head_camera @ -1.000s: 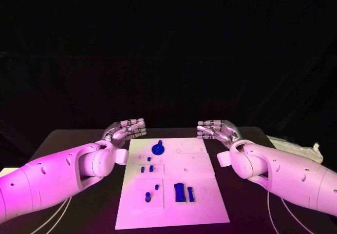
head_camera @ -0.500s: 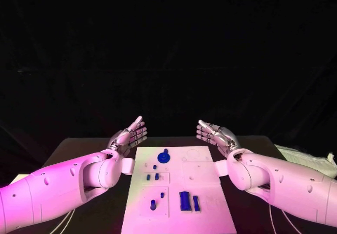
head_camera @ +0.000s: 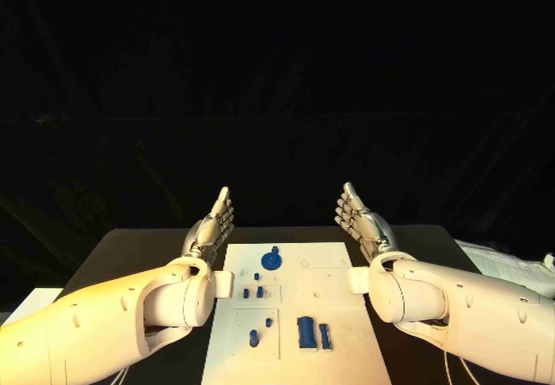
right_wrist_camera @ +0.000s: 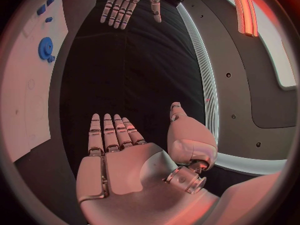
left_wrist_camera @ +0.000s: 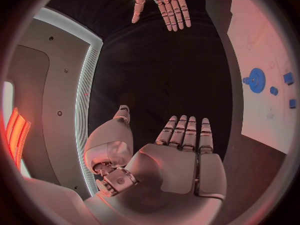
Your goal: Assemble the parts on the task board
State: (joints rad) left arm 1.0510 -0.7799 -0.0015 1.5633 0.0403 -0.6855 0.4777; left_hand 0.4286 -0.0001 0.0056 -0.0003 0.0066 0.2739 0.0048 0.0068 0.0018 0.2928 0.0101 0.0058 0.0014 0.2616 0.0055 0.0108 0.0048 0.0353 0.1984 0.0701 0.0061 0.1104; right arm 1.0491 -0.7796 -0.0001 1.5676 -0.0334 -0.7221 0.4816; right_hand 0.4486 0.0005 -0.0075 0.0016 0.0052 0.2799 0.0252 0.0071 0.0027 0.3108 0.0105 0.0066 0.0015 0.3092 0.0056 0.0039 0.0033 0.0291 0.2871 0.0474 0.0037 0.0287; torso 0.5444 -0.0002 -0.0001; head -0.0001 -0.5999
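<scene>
The white task board (head_camera: 312, 305) lies in the middle of the black table between my two arms. On it sit a blue gear (head_camera: 272, 259) near the far end, small blue pegs (head_camera: 253, 293) at mid-board, and two upright blue blocks (head_camera: 306, 331) near the front. My left hand (head_camera: 211, 226) is raised above the board's far left corner, fingers straight and side by side, holding nothing. My right hand (head_camera: 362, 221) mirrors it at the far right corner, also flat and empty. The left wrist view shows the left hand (left_wrist_camera: 181, 160), the gear (left_wrist_camera: 255, 78) and the right hand (left_wrist_camera: 164, 2).
Crumpled white material (head_camera: 515, 269) lies at the table's right edge. A pale object (head_camera: 34, 301) sits at the left edge. The right wrist view shows the right hand (right_wrist_camera: 115, 157), the left hand (right_wrist_camera: 128, 0) and the board's gear (right_wrist_camera: 45, 48).
Both hands have gone from curled fingers to flat, straight fingers and turned edge-on, palms facing each other. The head camera has tilted, shifting the whole picture.
</scene>
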